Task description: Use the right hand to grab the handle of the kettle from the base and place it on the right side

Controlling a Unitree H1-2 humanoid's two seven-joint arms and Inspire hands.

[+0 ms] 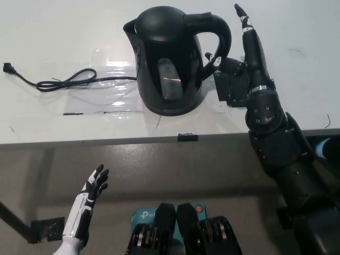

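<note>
Right hand point(241, 50) spread open just beside the kettle point(170, 58) handle point(220, 40), holding nothing; we fear a shallow grip tipping it off the base.

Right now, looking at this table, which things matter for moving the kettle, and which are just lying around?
For the job:
kettle, on its base at the table's middle
kettle handle
right hand, open beside the handle, not gripping yet

Lying about:
power cord at the left
black patch on the table
left hand, open, resting low below the table edge
</note>
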